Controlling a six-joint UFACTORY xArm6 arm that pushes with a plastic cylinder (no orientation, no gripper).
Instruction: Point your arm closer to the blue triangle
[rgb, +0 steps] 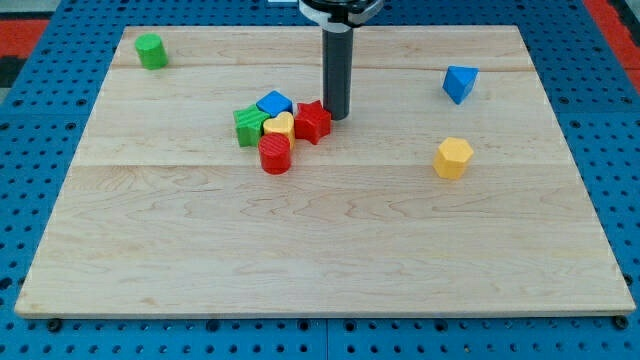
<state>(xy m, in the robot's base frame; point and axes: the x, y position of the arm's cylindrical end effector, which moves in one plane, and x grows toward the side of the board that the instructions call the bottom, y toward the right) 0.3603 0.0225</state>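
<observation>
A: Camera view, left to right: green cylinder (150, 50) up in the corner, then a clump of green block (247, 125), red cylinder (275, 154), yellow block (280, 126), blue block (274, 102) and red star (312, 122).

B: And my tip (336, 117)?

A: Bare rod, nothing clamped, touching the star's right side. The blue triangle (460, 83) sits well apart, upper right, above the yellow hexagon (453, 158). So nearly everything's left, I'd guess.

B: Surface?

A: Wooden board (320, 260) on blue pegboard (30, 180).
</observation>
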